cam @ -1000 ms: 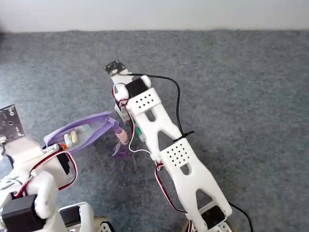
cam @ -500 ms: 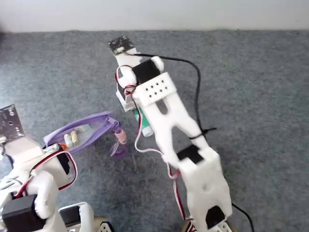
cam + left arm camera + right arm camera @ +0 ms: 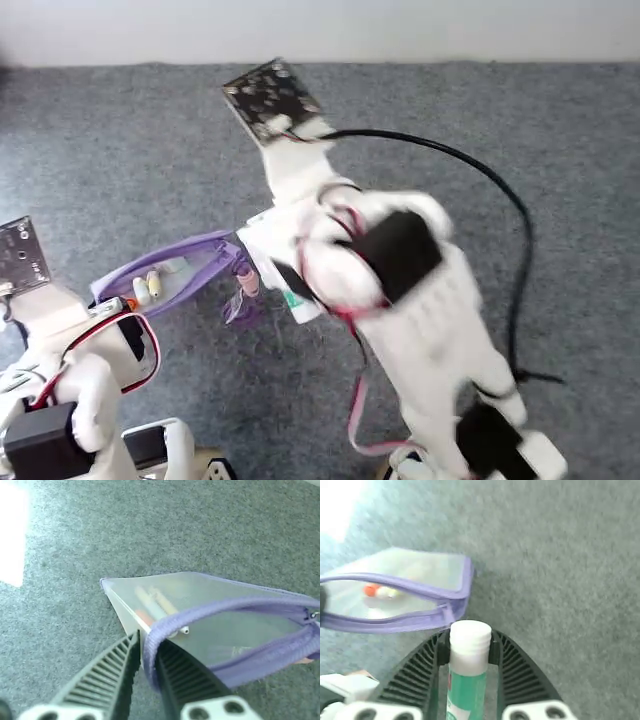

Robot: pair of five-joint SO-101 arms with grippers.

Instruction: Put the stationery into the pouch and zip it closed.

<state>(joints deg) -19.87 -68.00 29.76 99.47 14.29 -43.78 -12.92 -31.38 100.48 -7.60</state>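
A clear pouch with purple zip trim is held open above the grey carpet (image 3: 170, 275) (image 3: 210, 620) (image 3: 400, 595), with a few pens inside. My left gripper (image 3: 146, 652) is shut on the purple rim at one end of the pouch. My right gripper (image 3: 469, 642) is shut on a glue stick (image 3: 467, 670) with a white cap and a green body, held just off the pouch's other end. In the high view the glue stick (image 3: 292, 298) shows under the right arm beside the pouch's zip end, where a pink pull tag (image 3: 246, 283) hangs.
Grey carpet (image 3: 560, 160) covers the table all round, bare to the right and at the back. A white wall edge (image 3: 400, 30) runs along the far side. The left arm's base stands at the front left.
The right arm has swung up and back toward the pouch, lifting the glue stick off the carpet. The left arm and the pouch have stayed put.
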